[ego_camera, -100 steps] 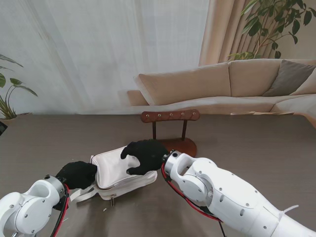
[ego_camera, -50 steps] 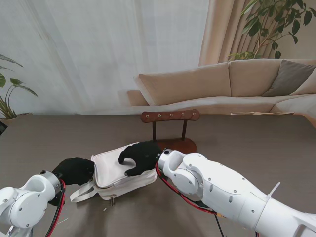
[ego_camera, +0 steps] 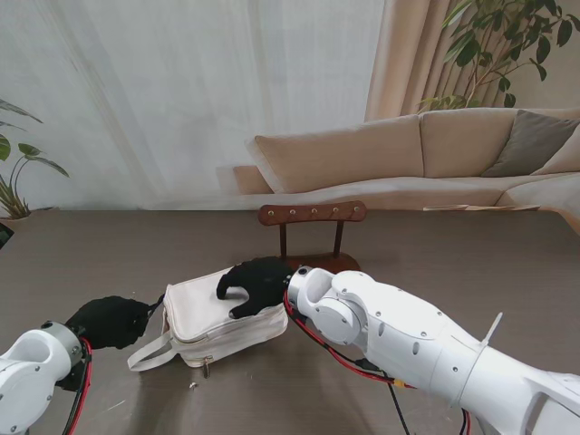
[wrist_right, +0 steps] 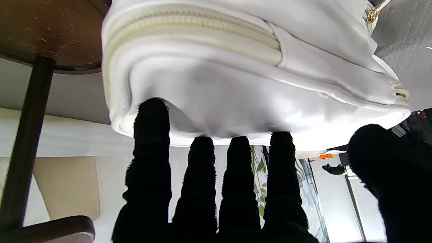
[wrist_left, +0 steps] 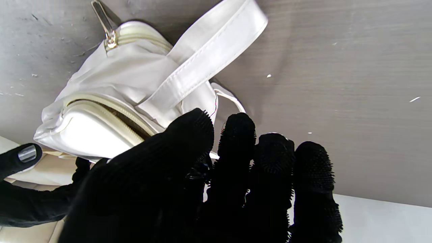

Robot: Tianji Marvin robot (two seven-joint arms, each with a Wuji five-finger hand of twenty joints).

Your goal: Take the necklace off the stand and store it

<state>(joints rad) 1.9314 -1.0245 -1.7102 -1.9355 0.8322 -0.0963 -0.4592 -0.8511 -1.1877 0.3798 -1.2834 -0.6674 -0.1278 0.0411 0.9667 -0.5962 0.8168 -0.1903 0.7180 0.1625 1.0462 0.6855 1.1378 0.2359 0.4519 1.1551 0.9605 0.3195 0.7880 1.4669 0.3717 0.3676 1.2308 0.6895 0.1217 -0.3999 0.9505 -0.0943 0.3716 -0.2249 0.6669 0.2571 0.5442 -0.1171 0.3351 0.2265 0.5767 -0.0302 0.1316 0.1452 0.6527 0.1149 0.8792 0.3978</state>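
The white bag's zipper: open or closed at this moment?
Partly open at least. In the left wrist view the white bag shows a dark gap between the zipper's teeth; the right wrist view shows closed teeth.

The stand camera looks down from above the shoulders across the table [ego_camera: 507, 263] toward the sofa [ego_camera: 408, 154]; both arms enter from its near corners; the left wrist camera sits close behind the left hand [wrist_left: 209, 189], facing along its fingers at the white bag [wrist_left: 111, 98], its picture inverted; the right wrist camera looks along the right hand [wrist_right: 216, 189], very near the bag; all 3 views share the bag; 2 share the wooden stand [ego_camera: 313, 237].
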